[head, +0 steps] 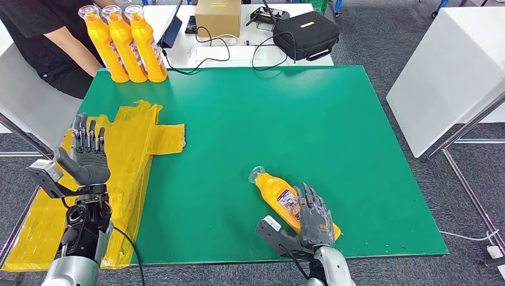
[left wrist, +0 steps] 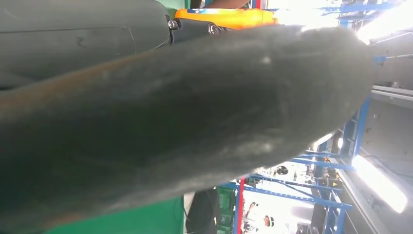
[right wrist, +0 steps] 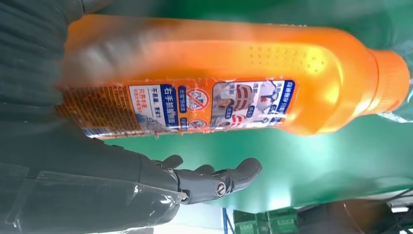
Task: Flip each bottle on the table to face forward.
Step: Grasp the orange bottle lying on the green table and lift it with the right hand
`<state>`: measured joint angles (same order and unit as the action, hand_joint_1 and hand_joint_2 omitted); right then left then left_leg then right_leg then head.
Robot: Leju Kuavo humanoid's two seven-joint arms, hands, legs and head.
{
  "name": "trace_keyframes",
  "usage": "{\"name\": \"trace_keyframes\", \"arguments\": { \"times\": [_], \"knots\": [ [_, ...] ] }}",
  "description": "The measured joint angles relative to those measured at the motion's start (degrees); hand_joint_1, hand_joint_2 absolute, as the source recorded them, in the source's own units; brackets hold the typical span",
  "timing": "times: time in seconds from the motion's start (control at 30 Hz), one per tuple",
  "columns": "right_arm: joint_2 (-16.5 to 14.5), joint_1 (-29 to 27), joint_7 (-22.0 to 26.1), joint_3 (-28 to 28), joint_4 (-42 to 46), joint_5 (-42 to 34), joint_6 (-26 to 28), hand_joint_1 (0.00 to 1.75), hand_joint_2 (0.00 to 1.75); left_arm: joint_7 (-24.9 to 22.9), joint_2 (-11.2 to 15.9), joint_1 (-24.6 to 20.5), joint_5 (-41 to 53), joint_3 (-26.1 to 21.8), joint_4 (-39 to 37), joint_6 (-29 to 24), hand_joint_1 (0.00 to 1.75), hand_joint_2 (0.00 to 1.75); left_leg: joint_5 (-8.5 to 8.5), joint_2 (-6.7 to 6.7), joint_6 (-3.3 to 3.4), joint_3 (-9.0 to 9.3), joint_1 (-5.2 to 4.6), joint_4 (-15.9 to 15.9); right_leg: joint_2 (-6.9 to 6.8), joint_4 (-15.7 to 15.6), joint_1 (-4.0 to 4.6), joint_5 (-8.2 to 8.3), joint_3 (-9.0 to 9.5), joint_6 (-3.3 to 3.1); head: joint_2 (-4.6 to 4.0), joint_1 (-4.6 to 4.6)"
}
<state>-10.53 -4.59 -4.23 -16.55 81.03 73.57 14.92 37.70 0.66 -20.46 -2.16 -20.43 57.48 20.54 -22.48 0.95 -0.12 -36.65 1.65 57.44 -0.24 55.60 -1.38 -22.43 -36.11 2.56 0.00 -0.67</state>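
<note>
Nearest the head camera, at about five o'clock on the counter (head: pixel 333 119), the right hand (head: pixel 314 221) is lying over the base end of an orange bottle (head: pixel 280 196). The bottle is lying on its side, its cap pointing toward eleven o'clock. In the right wrist view the bottle (right wrist: pixel 219 63) is sitting against the palm while the dark fingers (right wrist: pixel 221 178) are curving beneath it with green surface showing between; they are not clamping the body. Taking the bottle low on its body would probably leave the neck free for turning it upright, label forward.

The bottle is glossy moulded plastic, flat-shouldered and tapering to a ribbed neck under a clear cap, with a printed label (right wrist: pixel 185 105) and a patch of raised dots on the body. The counter is covered in a matte green mat.

At eleven o'clock three matching bottles (head: pixel 125 42) are standing upright, touching one another in a row, apparently already done. A person in a dark top (head: pixel 36 30) is sitting just beyond them.

At nine o'clock, crinkled yellow plastic sheeting (head: pixel 134 143) is draping over the counter's edge. Over it the left hand (head: pixel 88 156) is hovering, holding nothing, fingers straight and slightly parted, seemingly waiting.

At twelve o'clock, on a white table, a cardboard box (head: pixel 218 16) and a black case (head: pixel 305 34) are lying among cables.
</note>
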Motion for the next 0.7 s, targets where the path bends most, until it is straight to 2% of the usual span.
{"name": "trace_keyframes", "arguments": {
  "times": [0.3, 0.7],
  "knots": [
    [-1.1, 0.4, -0.1, 3.2, -1.4, -0.1, -1.7, 0.00, 1.75, -0.1, -0.2, -0.2, 0.6, -0.1, 0.0, -0.4, 0.00, 0.00, 0.00, 0.01, 0.00, 0.02, 0.00, 0.0, 0.01, 0.0, 0.00, 0.00, -0.01, 0.00, 0.00, -0.01],
    [-2.4, 3.8, -2.0, 8.6, -6.2, 1.4, -2.3, 0.00, 1.75, -0.3, -0.3, -2.0, 1.0, 0.2, -0.3, -0.4, 0.00, 0.00, 0.01, 0.01, 0.01, 0.38, 0.00, 0.0, 0.00, 0.0, 0.00, -0.02, 0.30, -0.05, 0.00, 0.01]
  ]
}}
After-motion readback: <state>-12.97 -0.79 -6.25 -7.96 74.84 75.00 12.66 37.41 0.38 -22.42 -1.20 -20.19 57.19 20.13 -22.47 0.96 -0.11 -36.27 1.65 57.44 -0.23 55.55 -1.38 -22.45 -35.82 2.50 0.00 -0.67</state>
